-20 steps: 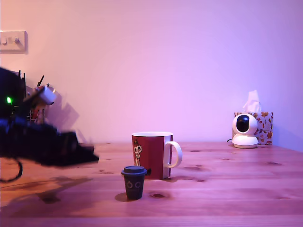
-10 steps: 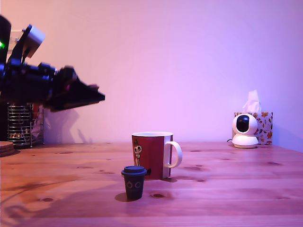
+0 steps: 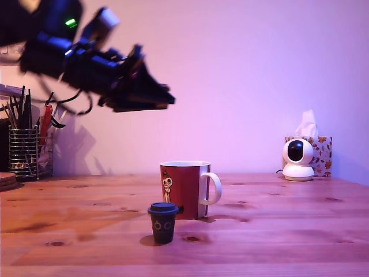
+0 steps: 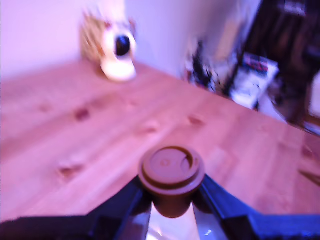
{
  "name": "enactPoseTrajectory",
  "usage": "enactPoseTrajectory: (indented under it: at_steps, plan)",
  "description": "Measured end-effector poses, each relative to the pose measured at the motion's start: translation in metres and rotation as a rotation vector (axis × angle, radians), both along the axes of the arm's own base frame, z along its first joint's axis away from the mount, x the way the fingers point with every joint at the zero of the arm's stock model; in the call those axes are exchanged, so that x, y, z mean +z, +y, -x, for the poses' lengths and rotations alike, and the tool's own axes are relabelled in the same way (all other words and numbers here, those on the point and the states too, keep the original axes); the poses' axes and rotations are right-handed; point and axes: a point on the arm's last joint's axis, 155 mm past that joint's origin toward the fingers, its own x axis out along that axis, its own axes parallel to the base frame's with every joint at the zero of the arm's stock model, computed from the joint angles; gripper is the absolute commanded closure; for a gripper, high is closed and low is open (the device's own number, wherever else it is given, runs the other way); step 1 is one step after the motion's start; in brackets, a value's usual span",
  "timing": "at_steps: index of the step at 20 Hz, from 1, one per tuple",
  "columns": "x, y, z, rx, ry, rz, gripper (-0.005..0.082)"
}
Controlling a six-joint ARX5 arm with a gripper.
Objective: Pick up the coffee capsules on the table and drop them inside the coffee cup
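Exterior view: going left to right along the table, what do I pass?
Wire utensil holder → dark capsule → red mug → white dome camera → tissue box. The end effector hangs above the table, up and to that view's left of the mug, shut on the brown capsule seen in the wrist view.

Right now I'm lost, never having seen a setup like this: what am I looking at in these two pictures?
The dark shape in the air is a robot arm ending in a claw. One picture comes from a camera beside the wooden table; the other from a camera on the arm's wrist. That wrist picture shows the claw shut on a small brown capsule. On the table stand a red mug, a second dark capsule in front of it, a white camera beside a tissue box, and a wire utensil holder.
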Motion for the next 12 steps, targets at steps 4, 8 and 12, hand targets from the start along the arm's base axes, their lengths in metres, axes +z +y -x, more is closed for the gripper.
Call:
enactPoseTrajectory:
  at_steps: [4, 8, 12]
  plan:
    - [0.001, -0.003, -0.004, 0.02, 0.03, -0.121, 0.0626]
    - [-0.002, -0.002, -0.001, 0.033, 0.068, -0.214, 0.0626]
    - [-0.01, -0.003, 0.008, 0.032, 0.114, -0.284, 0.0626]
